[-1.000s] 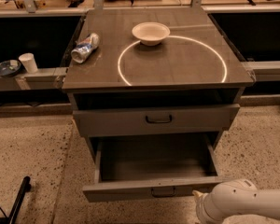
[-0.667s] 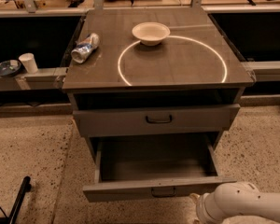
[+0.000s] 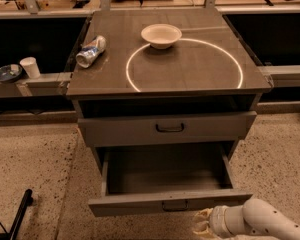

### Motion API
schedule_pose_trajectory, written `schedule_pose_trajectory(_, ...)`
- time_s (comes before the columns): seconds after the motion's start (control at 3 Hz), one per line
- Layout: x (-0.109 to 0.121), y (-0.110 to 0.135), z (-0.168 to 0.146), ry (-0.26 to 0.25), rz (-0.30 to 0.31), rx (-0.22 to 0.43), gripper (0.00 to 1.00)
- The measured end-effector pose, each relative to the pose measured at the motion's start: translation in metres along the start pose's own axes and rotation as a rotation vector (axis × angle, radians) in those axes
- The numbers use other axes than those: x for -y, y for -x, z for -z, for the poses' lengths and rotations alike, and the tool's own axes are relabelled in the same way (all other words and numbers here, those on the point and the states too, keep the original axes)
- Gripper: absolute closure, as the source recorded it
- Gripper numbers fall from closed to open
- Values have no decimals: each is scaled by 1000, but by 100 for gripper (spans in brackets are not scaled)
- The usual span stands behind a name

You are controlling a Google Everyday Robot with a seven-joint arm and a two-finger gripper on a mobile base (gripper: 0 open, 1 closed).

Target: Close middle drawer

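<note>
In the camera view, the wide grey middle drawer (image 3: 166, 176) stands pulled far out of the grey cabinet (image 3: 170, 64), its low front panel running left to right. My pale gripper (image 3: 202, 223) sits just right of and below the drawer's dark centre handle (image 3: 175, 205). It is partly spread. I judge the push runs straight back into the cabinet.

Gripper (image 3: 204, 225) sits low at 5 o'clock, just off the middle drawer (image 3: 167, 181) front, and the bottom edge clips it. Drawer's rear tucks out of sight under the upper drawer (image 3: 165, 129).
</note>
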State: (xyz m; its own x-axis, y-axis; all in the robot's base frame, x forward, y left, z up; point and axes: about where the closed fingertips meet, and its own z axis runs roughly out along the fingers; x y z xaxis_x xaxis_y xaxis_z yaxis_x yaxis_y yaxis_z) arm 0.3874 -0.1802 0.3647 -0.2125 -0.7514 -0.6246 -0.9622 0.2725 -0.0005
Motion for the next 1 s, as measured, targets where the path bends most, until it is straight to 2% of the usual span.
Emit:
schedule_pose_trajectory(0.33, 17, 7, -1, -82, 201, 89, 52)
schedule_pose_trajectory(0.67, 30, 14, -9, -180, 295, 63, 22)
schedule_pose_trajectory(1.0, 32, 13, -10, -188, 292, 60, 1)
